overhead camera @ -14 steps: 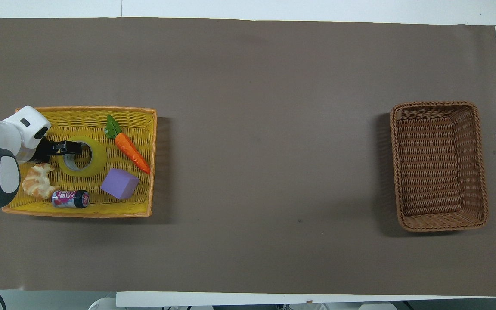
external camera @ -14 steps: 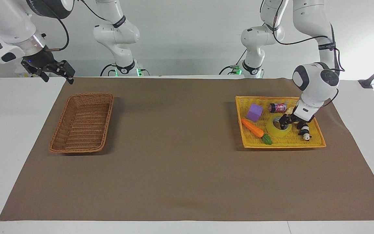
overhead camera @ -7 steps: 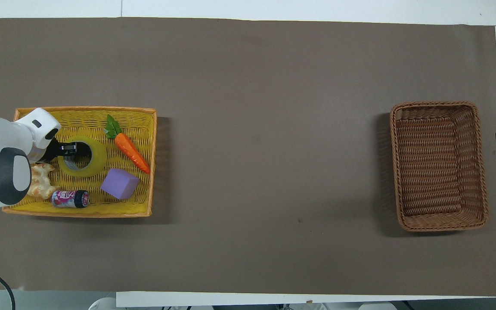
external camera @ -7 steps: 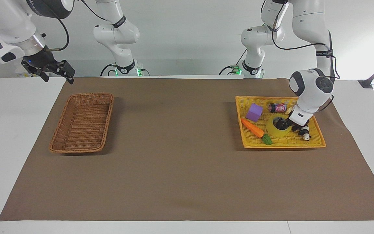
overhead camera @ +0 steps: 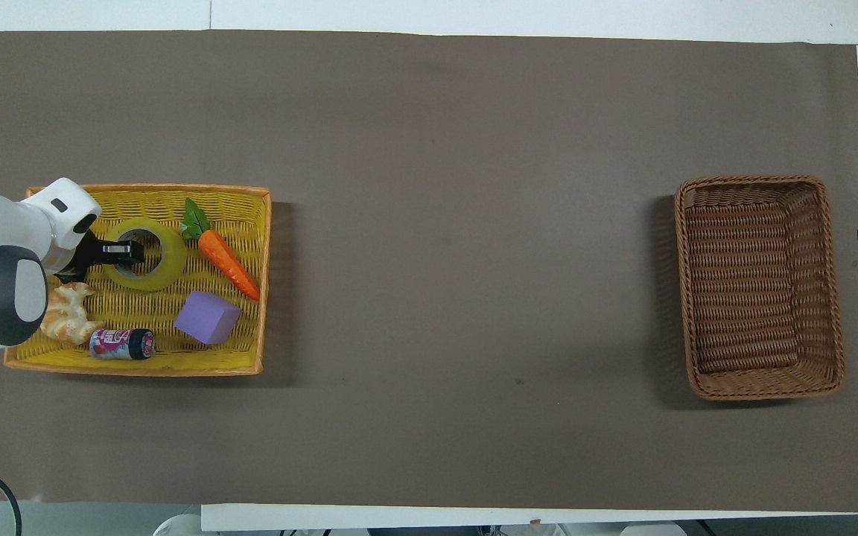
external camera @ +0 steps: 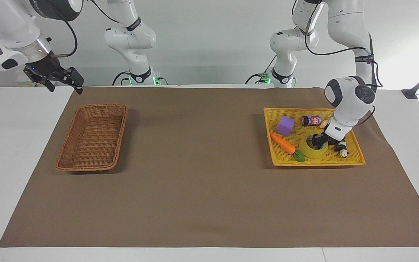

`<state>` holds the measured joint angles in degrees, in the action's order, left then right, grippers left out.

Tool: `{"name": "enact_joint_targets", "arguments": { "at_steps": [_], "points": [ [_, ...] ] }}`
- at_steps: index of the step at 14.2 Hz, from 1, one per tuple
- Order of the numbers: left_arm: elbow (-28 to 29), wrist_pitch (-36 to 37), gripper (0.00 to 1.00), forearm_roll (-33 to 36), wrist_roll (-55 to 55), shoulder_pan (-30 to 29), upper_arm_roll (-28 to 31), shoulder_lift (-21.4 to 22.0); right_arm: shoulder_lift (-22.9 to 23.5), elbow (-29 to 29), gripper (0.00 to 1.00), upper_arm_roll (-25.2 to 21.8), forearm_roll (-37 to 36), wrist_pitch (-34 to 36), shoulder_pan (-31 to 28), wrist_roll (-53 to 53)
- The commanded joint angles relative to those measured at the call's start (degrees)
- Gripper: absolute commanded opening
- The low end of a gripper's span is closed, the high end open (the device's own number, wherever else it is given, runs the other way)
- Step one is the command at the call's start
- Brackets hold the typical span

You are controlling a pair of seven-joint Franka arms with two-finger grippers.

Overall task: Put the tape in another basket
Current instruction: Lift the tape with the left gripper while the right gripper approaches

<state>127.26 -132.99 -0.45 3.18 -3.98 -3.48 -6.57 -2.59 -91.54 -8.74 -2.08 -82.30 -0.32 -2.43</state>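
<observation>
The left arm bent steeply down into the yellow basket, its left gripper low at the roll of tape with the fingers pinched on the roll's wall — one inside the core, one outside. The tape sat in the yellow basket, beside the toy carrot and farther from the robots than the purple block and the small can. From overhead the arm's white wrist hid part of the croissant and the basket's end. The right arm waited, its right gripper raised with fingers spread above the bench corner; the empty brown wicker basket lay at that end — only the gripper's dark tip showed overhead.
</observation>
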Motion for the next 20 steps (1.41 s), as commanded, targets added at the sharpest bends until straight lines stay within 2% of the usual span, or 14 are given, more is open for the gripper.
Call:
{"name": "enact_joint_targets", "arguments": {
  "at_steps": [1,3,6,9,11,15,17,20],
  "points": [
    [-10.34,11.24,0.0,-0.51,-0.2,0.73,0.4,-0.73,-1.19,-1.36,1.0,0.21,-0.56,-0.58,-0.21,-0.74],
    [-13.6,14.59,0.0,-4.46,-0.37,1.6,0.4,-0.55,-1.19,-1.44,1.0,0.21,-0.56,-0.58,-0.21,-0.74],
    [-14.84,15.49,0.0,-8.68,-4.48,4.32,0.23,-0.02,-1.19,-1.44,1.0,0.21,-0.56,-0.58,-0.21,-0.74],
    [-16.6,15.05,0.0,-14.83,-10.46,10.2,0.23,-0.2,-1.19,-1.44,1.0,0.21,-0.56,-0.58,-0.21,-0.74],
    [-16.78,13.56,0.0,-18.17,-14.06,14.33,0.23,-0.37,-1.19,-1.44,1.0,0.21,-0.56,-0.58,-0.21,-0.74],
    [-16.17,3.12,0.0,-20.03,-28.89,26.36,0.23,-0.64,-1.19,-1.44,1.0,0.21,-0.56,-0.58,-0.21,-0.74],
    [-16.17,-0.24,0.0,-20.03,-33.84,30.24,0.23,-0.73,-1.19,-1.36,1.0,0.21,-0.56,-0.58,-0.21,-0.74],
    [-16.17,-1.56,0.0,-20.03,-38.15,33.68,0.23,-0.73,-1.19,-1.44,1.0,0.21,-0.56,-0.58,-0.21,-0.74]
  ]
}}
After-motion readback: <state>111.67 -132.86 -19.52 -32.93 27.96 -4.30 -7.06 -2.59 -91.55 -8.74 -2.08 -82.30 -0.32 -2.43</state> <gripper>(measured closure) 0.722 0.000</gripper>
